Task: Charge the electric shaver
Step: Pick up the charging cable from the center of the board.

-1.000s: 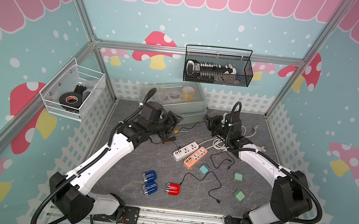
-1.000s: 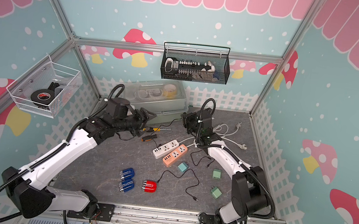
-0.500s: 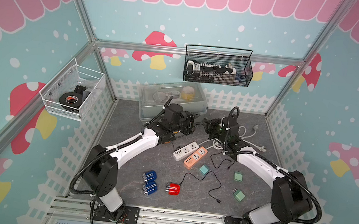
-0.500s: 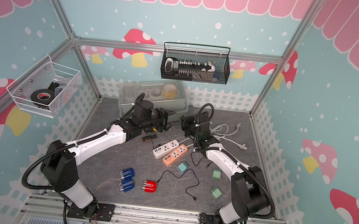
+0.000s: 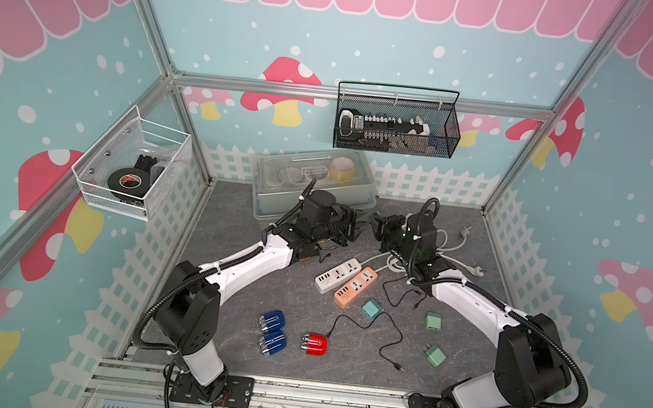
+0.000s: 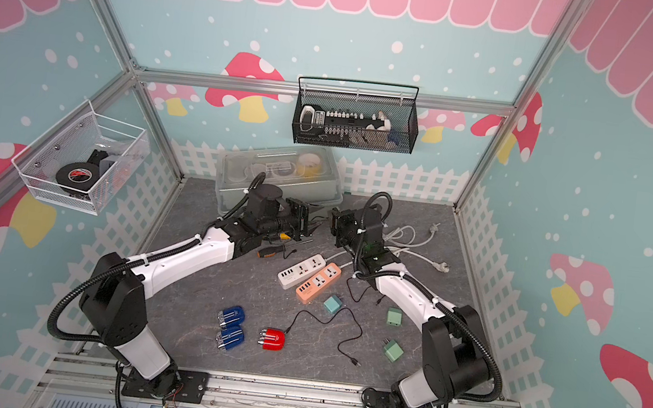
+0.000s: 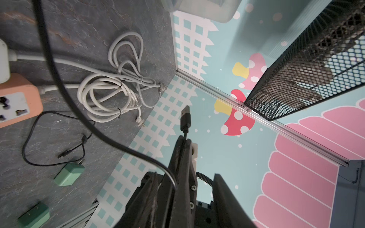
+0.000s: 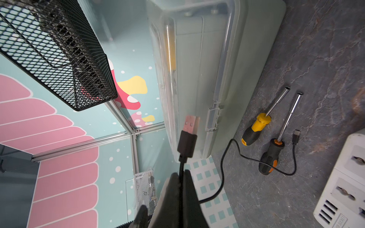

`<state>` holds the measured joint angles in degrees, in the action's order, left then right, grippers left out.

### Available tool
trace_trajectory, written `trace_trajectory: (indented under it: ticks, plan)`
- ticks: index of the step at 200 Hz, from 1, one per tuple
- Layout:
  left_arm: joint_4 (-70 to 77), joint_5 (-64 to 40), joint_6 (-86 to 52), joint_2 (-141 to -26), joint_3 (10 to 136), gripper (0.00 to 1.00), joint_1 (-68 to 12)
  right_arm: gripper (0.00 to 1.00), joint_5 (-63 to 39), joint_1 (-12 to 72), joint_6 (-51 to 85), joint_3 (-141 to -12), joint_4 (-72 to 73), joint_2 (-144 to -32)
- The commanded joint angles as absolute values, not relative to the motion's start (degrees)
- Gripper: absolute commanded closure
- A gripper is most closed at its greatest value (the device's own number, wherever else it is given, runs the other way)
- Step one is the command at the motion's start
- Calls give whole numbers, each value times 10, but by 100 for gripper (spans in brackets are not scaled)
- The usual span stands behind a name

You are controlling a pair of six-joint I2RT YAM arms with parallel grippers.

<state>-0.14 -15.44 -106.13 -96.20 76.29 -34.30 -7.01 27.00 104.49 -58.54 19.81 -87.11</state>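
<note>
- Partly hidden in both top views, the left end effector (image 5: 349, 226) stands half open and grips nothing.
- The right end effector (image 8: 180, 174) is closed on the black cable (image 8: 222, 167), just behind its USB plug (image 8: 189, 128).
- The red shaver (image 5: 314, 344) lies at the counter (image 5: 227, 219) front beside two blue shavers (image 5: 272, 320); whether anything is plugged into it, I cannot tell.
- Two screwdrivers (image 8: 254, 130) lie near the clear box (image 8: 197, 69).
- The white basket (image 5: 169, 170) holds black tape (image 5: 129, 184); the black basket (image 5: 394, 143) content is unclear.
</note>
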Motion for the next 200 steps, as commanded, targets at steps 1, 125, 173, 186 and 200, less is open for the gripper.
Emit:
trace_trajectory:
  ticks: [1,125,173,186,200]
  plan:
    - [-14,-159,-1060,-968,768,60,-345,100,-62,272,1064,-579,219,-856]
    - [56,-205,-1036,-1002,797,100,-330,85,-88,263,1057,-575,192,-852]
    - [38,-294,-995,-988,796,100,-305,37,-129,229,1034,-564,155,-836]
    - [36,-305,-991,-984,792,100,-304,36,-142,225,1040,-565,168,-843]
    - [41,-310,-991,-982,784,100,-302,37,-155,223,1047,-571,180,-854]
